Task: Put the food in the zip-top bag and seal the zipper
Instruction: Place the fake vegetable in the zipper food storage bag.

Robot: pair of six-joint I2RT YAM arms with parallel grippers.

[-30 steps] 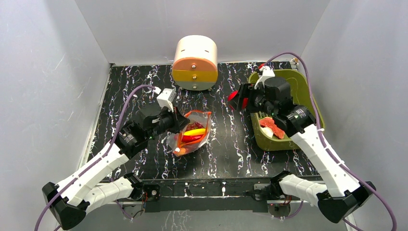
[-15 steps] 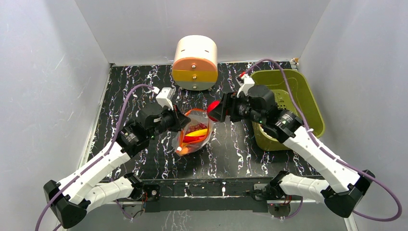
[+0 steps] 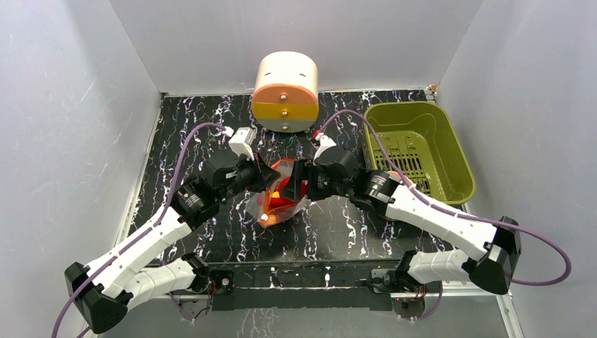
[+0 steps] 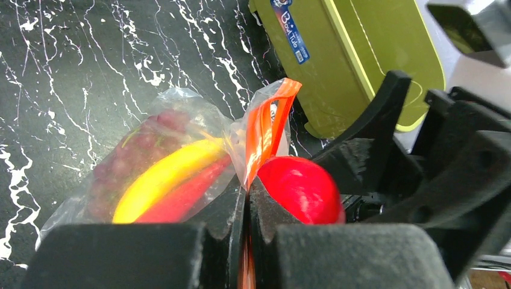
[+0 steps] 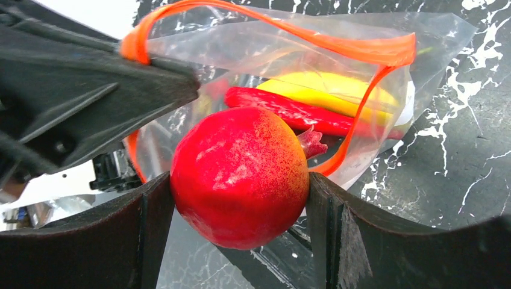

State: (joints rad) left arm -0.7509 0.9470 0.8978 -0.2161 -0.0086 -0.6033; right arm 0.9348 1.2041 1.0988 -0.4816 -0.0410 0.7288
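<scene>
overhead, the right hand (image 3: pixel 293 184) hides the red round fruit (image 5: pixel 240 176); purplish bagged food (image 4: pixel 135 153) looks blurred.

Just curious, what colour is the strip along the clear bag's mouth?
Bright orange-red. The zipper strip shows best in the right wrist view.

Bright even white light, soft shadows, top view sharp, wrist-view foregrounds slightly blurred
</scene>
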